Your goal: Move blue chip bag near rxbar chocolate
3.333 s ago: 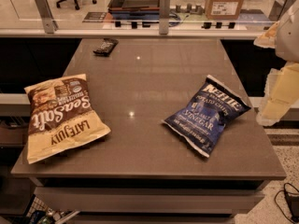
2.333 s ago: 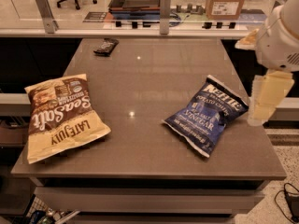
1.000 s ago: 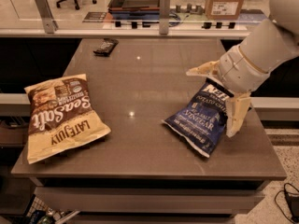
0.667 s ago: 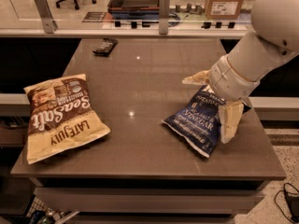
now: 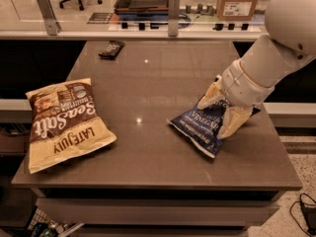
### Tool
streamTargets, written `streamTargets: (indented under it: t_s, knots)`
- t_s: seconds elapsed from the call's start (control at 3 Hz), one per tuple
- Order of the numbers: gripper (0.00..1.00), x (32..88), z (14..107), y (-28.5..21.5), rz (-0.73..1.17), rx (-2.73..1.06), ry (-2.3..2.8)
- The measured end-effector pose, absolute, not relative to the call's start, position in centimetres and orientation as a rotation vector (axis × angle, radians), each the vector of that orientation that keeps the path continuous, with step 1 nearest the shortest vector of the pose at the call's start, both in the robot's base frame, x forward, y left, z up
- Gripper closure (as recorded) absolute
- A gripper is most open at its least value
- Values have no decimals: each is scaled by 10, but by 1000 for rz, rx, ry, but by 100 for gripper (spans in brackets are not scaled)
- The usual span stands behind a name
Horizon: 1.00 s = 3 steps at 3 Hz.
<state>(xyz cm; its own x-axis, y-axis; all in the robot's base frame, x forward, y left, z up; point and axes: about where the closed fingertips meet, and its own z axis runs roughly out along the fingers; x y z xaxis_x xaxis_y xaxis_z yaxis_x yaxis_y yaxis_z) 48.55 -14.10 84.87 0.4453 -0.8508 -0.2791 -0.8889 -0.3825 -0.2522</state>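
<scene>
The blue chip bag (image 5: pixel 201 126) lies flat on the right side of the brown table (image 5: pixel 148 83), its far end hidden under my arm. My gripper (image 5: pixel 221 113) hangs right over the bag, open, with one tan finger (image 5: pixel 209 97) at the bag's far left edge and the other finger (image 5: pixel 233 122) on its right side. The rxbar chocolate (image 5: pixel 110 49) is a small dark bar at the table's far left corner, well away from the bag.
A large tan-and-brown Late July Sea Salt bag (image 5: pixel 63 122) lies at the front left. A glass rail with metal posts (image 5: pixel 173 8) runs behind the table. A cardboard box (image 5: pixel 238 2) sits beyond it at the back right.
My arm swung in from the right edge of the view and came down over the blue chip bag. The fingers now straddle the bag. The blue bag has shifted a little, but the other bag and the bar have not moved.
</scene>
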Motion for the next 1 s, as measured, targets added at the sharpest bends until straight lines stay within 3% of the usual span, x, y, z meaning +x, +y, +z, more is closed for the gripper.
streamTargets:
  t_s: [0.67,1.0]
  knots:
    - [87,485,849,-139,143,-2342,1473]
    - [100,484,851,-138,142,-2343,1471]
